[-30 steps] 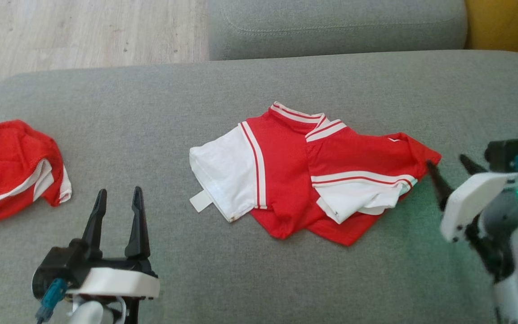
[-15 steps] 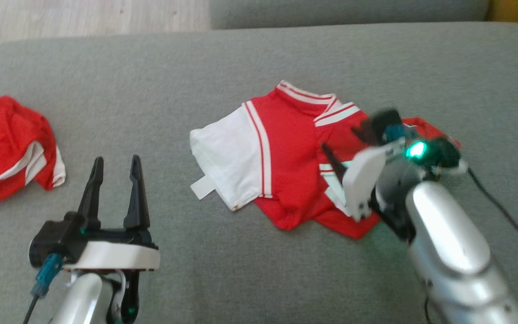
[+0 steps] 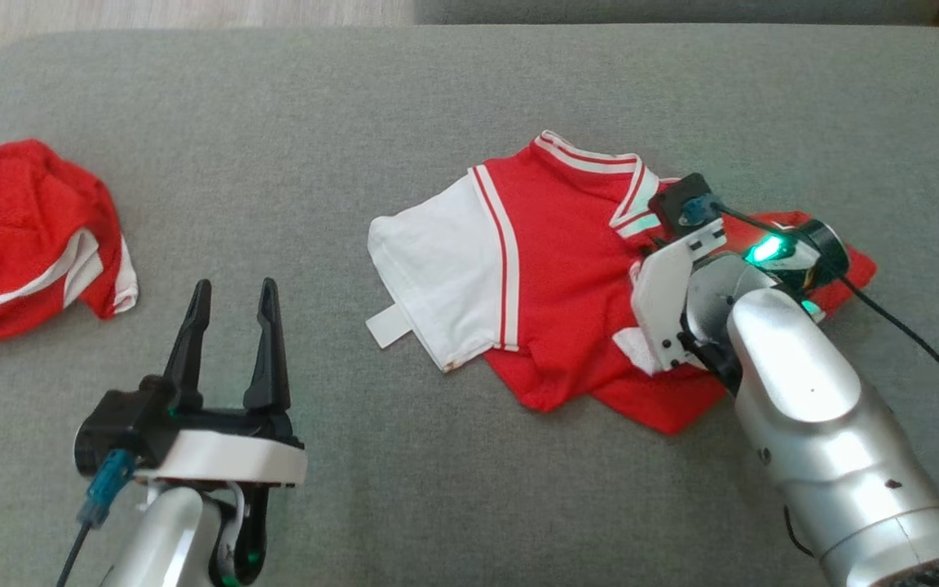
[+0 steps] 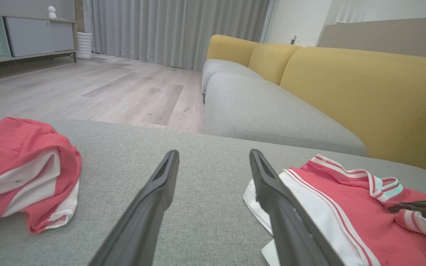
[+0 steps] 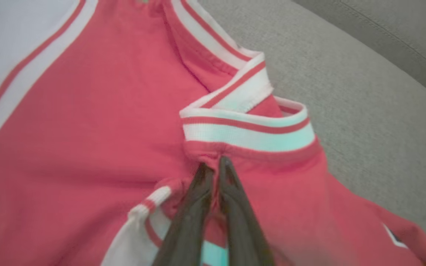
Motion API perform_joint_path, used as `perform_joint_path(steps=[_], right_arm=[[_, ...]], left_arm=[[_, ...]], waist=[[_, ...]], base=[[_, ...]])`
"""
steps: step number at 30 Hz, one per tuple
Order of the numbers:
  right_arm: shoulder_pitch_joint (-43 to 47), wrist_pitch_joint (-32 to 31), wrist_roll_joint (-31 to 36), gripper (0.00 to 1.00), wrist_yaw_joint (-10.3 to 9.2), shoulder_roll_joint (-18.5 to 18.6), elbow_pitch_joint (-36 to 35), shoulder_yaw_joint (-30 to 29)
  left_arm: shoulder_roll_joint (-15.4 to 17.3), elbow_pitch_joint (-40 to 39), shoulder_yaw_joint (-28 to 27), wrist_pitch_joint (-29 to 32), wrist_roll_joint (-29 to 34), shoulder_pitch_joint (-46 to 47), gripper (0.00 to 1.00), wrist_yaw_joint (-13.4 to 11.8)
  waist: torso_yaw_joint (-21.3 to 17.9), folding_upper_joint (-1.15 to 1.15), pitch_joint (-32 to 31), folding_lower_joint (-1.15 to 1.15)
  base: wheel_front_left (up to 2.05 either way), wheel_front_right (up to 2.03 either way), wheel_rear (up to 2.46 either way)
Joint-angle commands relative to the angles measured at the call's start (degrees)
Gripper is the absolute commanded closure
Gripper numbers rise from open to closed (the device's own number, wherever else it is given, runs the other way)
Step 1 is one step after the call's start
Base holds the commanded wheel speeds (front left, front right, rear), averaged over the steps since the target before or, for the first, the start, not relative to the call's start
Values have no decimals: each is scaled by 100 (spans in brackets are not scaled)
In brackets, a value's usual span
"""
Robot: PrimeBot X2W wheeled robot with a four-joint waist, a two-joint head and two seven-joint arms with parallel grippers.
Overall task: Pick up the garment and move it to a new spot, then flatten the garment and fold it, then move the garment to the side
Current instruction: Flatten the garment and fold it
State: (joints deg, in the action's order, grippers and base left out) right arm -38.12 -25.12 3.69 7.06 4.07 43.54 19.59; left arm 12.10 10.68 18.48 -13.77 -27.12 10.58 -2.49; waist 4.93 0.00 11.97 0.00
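A red garment (image 3: 559, 269) with white sleeves and striped trim lies crumpled in the middle of the grey sofa seat (image 3: 437, 81). My right gripper (image 5: 213, 162) has come down on it just below the striped collar (image 5: 246, 133). Its fingers are pressed together with a pinch of red cloth between the tips. In the head view the white wrist housing (image 3: 669, 302) hides those fingertips. My left gripper (image 3: 233, 297) hovers open over bare cushion to the garment's left, holding nothing. The left wrist view shows the garment (image 4: 346, 207) at lower right.
A second red and white garment (image 3: 29, 228) lies bunched at the seat's left end. A white tag (image 3: 388, 326) sticks out beside the white sleeve. A black cable (image 3: 910, 334) trails from my right wrist. Beyond the seat are a yellow backrest (image 4: 364, 92) and wood floor (image 4: 87, 88).
My right arm swung in from the right edge over the garment, and its fingers went from wide open to closed on the cloth. The head camera tilted down. The left gripper stayed put.
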Motion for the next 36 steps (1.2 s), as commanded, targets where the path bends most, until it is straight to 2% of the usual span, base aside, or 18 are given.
perform_joint_path(steps=[1,6,8,11,18,21,25,27,30,34,36], right_arm=[[-196,119,49,100,43,-117,-123,-35],[-246,211,94,100,43,-118,-33,-241],[-272,357,-121,100,43,-118,-113,-284],[-351,569,-1129,100,43,-118,-541,104],[-978,724,-4264,100,43,-119,-2283,1325],[-1454,1183,-5364,100,43,-119,-2707,1574],[-2163,2119,-6351,100,43,-119,-2706,1648],[-2302,2327,-6509,100,43,-119,-2623,1640],[-2482,2675,-6623,100,43,-119,-2123,1546],[-2129,2774,-6129,100,43,-87,-1243,1109],[-1714,2709,-5902,100,43,73,-942,901]], left_arm=[[78,-138,-206,-72,49,298,0,8],[72,-95,-245,-87,31,238,0,-7],[61,-86,-242,-91,26,219,0,-5],[57,-68,-246,-96,22,188,0,-5],[84,-133,-321,-106,23,96,0,-66],[91,-172,-343,-109,22,56,0,-85],[88,-197,-359,-112,23,-14,0,-102],[93,-200,-365,-113,21,-37,0,-104],[111,-218,-391,-114,16,-104,0,-119],[128,-260,-403,-115,9,-211,0,-139],[142,-268,-402,-116,1,-262,0,-144]], waist=[[-41,0,-43,0],[-150,0,-162,0],[-170,0,-215,0],[-205,0,-303,0],[-319,0,-462,0],[-336,0,-506,0],[-335,0,-581,0],[-340,0,-597,0],[-367,0,-631,0],[-434,0,-649,0],[-480,0,-650,0]], base=[[0,0,0],[0,0,0],[0,0,0],[0,0,0],[0,0,0],[0,0,0],[0,0,0],[0,0,0],[0,0,0],[0,0,0],[0,0,0]])
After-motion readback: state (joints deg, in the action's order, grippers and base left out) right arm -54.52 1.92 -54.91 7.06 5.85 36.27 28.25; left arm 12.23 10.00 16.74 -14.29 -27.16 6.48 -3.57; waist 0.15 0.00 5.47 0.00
